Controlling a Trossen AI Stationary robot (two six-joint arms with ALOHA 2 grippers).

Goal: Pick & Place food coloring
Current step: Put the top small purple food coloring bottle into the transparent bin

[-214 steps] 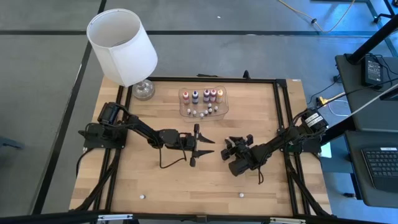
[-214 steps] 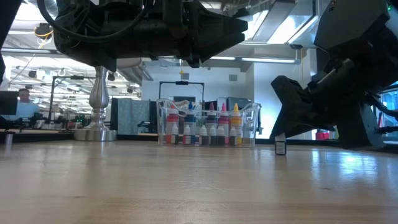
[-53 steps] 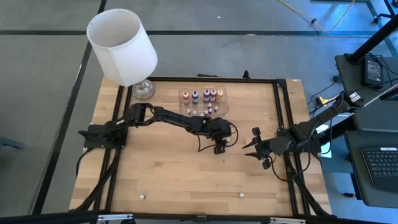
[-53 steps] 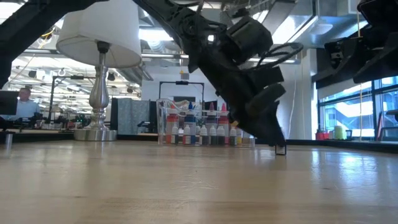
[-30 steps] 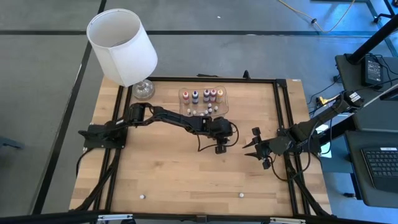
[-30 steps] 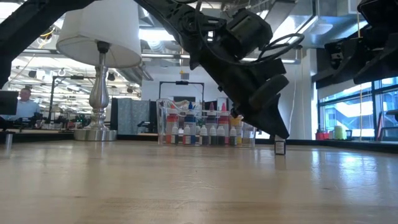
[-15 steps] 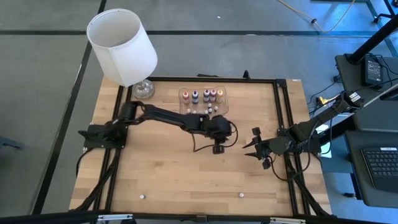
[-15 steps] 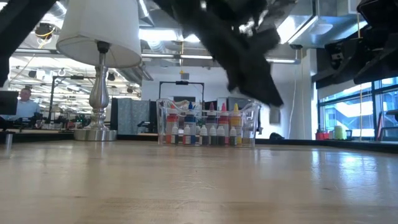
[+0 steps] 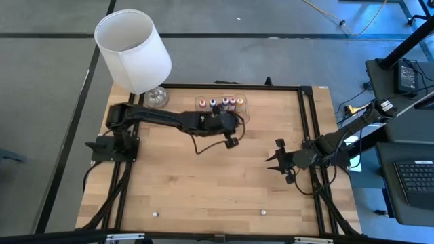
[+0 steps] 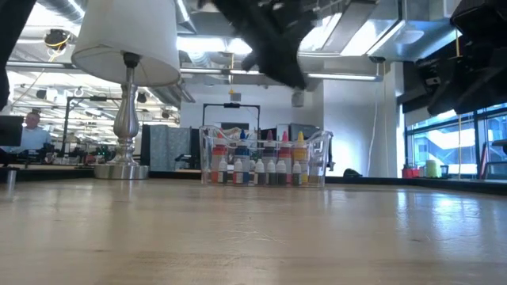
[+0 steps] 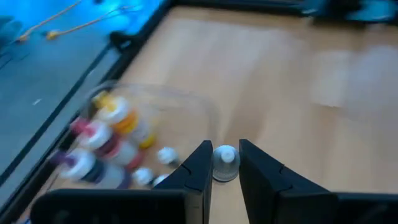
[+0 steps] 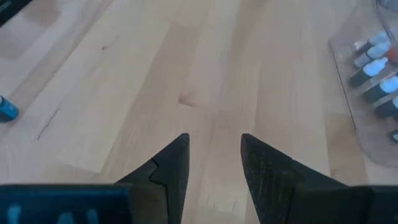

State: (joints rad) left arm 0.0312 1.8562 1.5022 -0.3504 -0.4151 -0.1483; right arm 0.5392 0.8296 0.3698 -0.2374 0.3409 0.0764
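A clear tray (image 9: 222, 110) near the table's far edge holds the food coloring: several small coloured bottles (image 9: 224, 103) and tiny whitish ones, also seen in the low view (image 10: 265, 162). My left gripper (image 9: 231, 141) hangs just in front of the tray, shut on one tiny white-capped bottle (image 11: 224, 163). That bottle shows in the low view (image 10: 297, 98) high above the table. My right gripper (image 9: 271, 159) waits open at the table's right, nothing between its fingers (image 12: 168, 165). My left gripper pinches the tiny bottle by its sides, just under its white cap (image 11: 225, 154), between its two fingers. The fingers slant down from above. The bottle is lifted clear of the table and hangs at the fingers' free ends (image 10: 297, 98).
A white-shaded lamp (image 9: 132, 51) stands on its metal base (image 9: 156, 98) at the far left corner. Two small white dots (image 9: 155, 214) (image 9: 262, 212) lie near the front edge. Bare wood stretches across the table's middle (image 9: 203, 183).
My left gripper has taken the tiny bottle up off the table and carried it up and toward the far edge and slightly left, toward the tray. The bottle, which stood on the wood a second ago, now hangs clear.
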